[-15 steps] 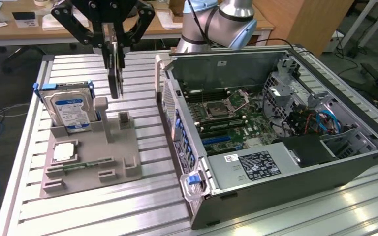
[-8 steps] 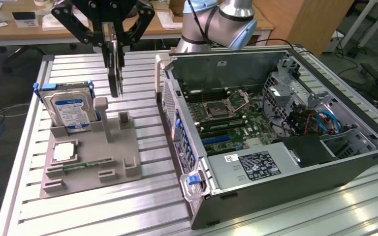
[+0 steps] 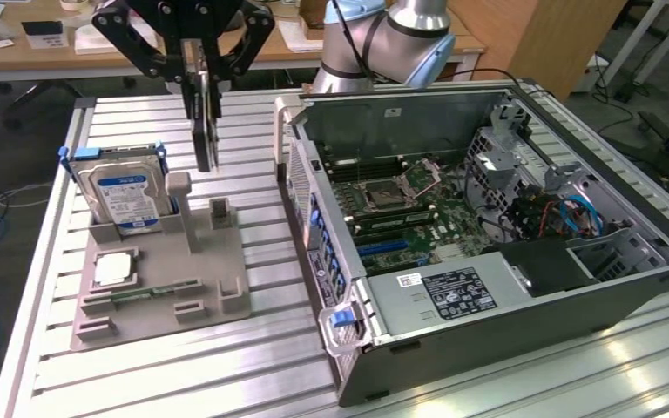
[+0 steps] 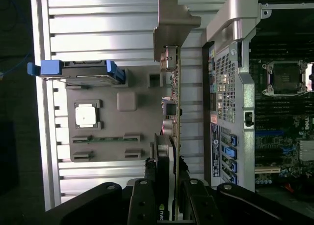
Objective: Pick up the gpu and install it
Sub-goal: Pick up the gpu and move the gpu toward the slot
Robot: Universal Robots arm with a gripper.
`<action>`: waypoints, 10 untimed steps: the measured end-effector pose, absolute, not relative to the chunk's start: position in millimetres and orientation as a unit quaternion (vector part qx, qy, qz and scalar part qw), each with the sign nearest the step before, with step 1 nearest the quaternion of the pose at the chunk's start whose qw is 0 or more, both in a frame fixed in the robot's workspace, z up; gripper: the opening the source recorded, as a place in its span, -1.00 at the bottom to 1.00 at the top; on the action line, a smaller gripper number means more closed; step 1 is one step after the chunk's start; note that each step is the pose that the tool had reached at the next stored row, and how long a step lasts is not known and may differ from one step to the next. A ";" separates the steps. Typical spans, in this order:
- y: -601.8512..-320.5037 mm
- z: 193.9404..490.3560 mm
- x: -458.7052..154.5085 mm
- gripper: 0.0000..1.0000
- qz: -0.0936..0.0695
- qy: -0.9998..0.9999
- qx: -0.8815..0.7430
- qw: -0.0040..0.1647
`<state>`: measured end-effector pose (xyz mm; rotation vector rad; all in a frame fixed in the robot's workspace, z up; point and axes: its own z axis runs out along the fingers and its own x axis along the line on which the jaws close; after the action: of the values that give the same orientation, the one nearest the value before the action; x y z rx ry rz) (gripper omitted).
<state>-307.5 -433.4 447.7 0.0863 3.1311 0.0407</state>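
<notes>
Now: gpu (image 3: 205, 144) hangs on edge, clear above the grey holder (image 3: 195, 287). Its pale bracket (image 4: 172, 23) sits at the end away from the tool (image 3: 201, 100). The tool is narrowed onto the gpu and pinches it between both fingers. Drive (image 3: 125, 196) stands in the holder, near the gpu. Open case (image 3: 486, 261) lies on the desk (image 3: 276, 374), to the exterior view's right.

Judgement: step in hand is the carry. Keep the gpu plumb and the grip square, turn the bracket toward the case's rear panel (image 4: 230, 87), and hold enough height to pass the case wall without clipping.
</notes>
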 end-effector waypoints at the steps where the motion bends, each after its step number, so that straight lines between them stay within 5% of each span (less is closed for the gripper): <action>1: -433.4 447.6 -307.0 -0.46 0.013 1.000 0.028 0.005; 10: -433.4 447.6 -297.3 -0.46 0.013 1.000 0.028 0.007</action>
<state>-297.3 -433.4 447.6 0.0864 3.1266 0.0409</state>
